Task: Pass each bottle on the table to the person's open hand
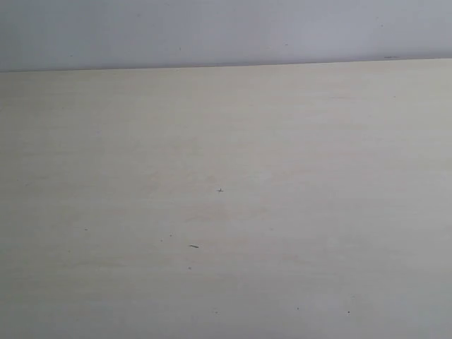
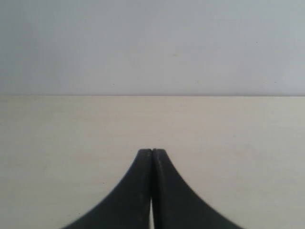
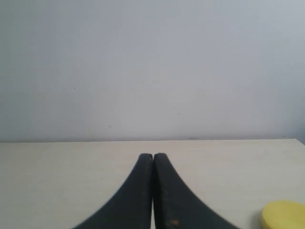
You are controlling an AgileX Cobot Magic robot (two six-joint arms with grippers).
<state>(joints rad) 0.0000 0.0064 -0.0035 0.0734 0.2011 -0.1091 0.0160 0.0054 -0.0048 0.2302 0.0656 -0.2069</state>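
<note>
The pale beige table [image 1: 226, 176] fills the exterior view, and neither arm shows there. No bottles and no person's open hand appear in any view. In the left wrist view my left gripper [image 2: 152, 150] hovers over the table [image 2: 57, 143], its black fingers pressed together with nothing between them. My right gripper [image 3: 153, 155] is likewise shut and holds nothing, above the table [image 3: 57, 181]. A rounded yellow thing [image 3: 284, 215] pokes into the corner of the right wrist view beside that gripper; too little of it shows to tell what it is.
A plain pale grey wall [image 1: 226, 28] rises behind the table's far edge [image 1: 226, 66]. A few tiny dark specks [image 1: 193, 246] mark the tabletop.
</note>
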